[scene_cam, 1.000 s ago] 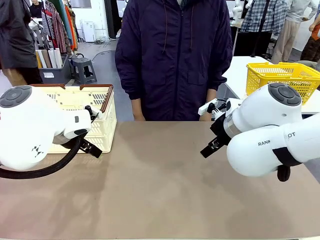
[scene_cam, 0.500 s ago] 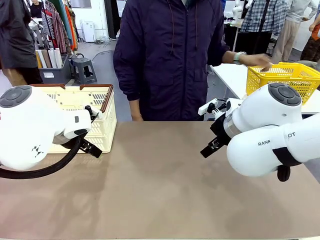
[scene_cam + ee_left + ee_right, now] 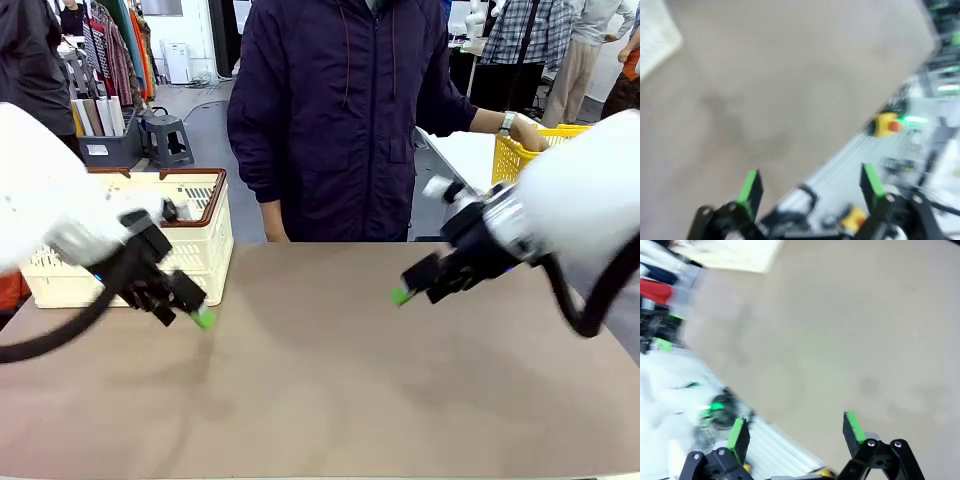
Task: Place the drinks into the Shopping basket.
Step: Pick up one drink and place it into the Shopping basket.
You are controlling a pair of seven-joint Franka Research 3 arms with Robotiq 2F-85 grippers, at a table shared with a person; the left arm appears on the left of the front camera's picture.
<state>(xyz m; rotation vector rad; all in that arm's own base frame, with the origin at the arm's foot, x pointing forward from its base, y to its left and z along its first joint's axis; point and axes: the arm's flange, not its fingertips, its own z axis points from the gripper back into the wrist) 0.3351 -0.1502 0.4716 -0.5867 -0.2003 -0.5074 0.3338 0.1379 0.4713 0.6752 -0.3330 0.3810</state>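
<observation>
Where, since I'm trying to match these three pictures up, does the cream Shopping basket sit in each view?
Front view: the Shopping basket stands at far left on the tabletop, partly behind the left arm.
Left wrist view: a blurred pale slotted corner at top left, probably the basket.
Right wrist view: a blurred cream block along the top edge, probably the basket.
Shared landmark: the brown tabletop.
</observation>
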